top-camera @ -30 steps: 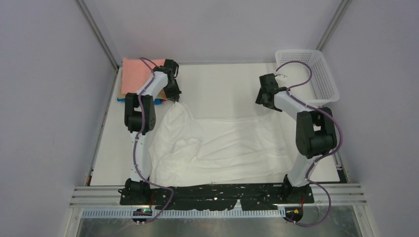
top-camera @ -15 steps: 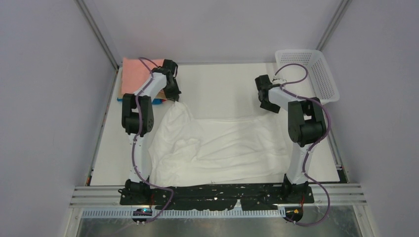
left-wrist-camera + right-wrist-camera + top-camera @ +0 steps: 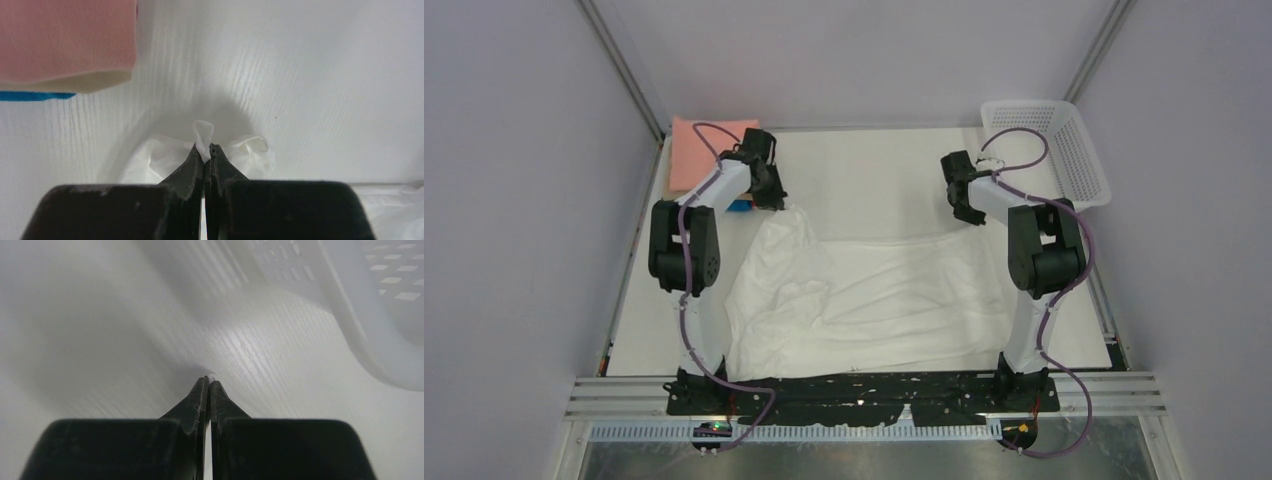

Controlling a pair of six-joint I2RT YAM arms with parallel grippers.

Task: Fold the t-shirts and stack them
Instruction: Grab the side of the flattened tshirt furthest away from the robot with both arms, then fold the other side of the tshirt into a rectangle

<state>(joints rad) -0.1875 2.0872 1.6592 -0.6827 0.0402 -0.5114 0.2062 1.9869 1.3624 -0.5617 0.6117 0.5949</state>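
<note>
A white t-shirt (image 3: 874, 295) lies spread and rumpled across the middle of the table. My left gripper (image 3: 776, 203) is shut on its far left corner; in the left wrist view a small tuft of the white cloth (image 3: 203, 137) sticks up between the closed fingertips of the left gripper (image 3: 209, 149). My right gripper (image 3: 971, 214) stands at the shirt's far right corner, shut (image 3: 208, 380), with only a tiny white sliver of cloth showing at its tip. A folded stack sits at the far left: salmon-pink t-shirt (image 3: 699, 150) on top, tan (image 3: 100, 82) and blue (image 3: 35, 96) edges beneath.
A white plastic mesh basket (image 3: 1064, 150) stands at the far right corner, close beside the right gripper, and its wall (image 3: 370, 315) fills the upper right of the right wrist view. Grey walls enclose the table on three sides.
The right gripper came down to the shirt's far right corner and its jaws went from wide open to shut. The left arm's elbow swung left while its gripper kept hold of the corner.
</note>
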